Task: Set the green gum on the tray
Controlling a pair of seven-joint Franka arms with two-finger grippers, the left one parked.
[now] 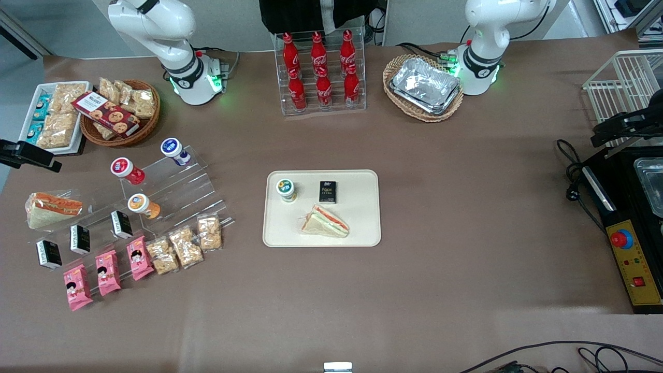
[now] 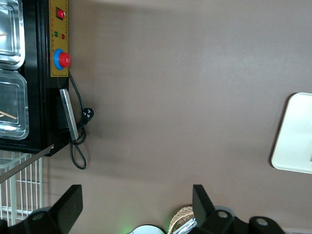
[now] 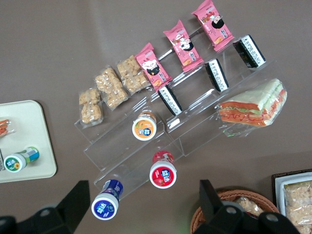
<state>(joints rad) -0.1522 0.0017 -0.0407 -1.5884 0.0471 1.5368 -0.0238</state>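
Resting place of green gum (image 1: 286, 189): you find it standing upright on the tray (image 1: 362, 228), lid up, in the tray corner that lies toward the working arm's end and farther from the front camera.
Tray neighbours: a black packet (image 1: 327, 191) lies on the tray beside the green gum, apart from it; a wrapped sandwich (image 1: 325, 221) lies on the tray nearer the front camera than both.
Gripper (image 3: 142, 186): you see it raised above the clear stepped stand (image 1: 176, 191), well apart from the tray, toward the working arm's end of the surface (image 1: 466, 207).
Fingers (image 3: 73, 204): spread wide apart, with nothing between them.
Contact: the gripper touches neither the green gum nor the tray.
Stand contents: a red-lidded jar (image 1: 127, 171), a blue-lidded jar (image 1: 173, 150) and an orange-lidded jar (image 1: 142, 205) sit on the stand's steps, all well apart from the tray.
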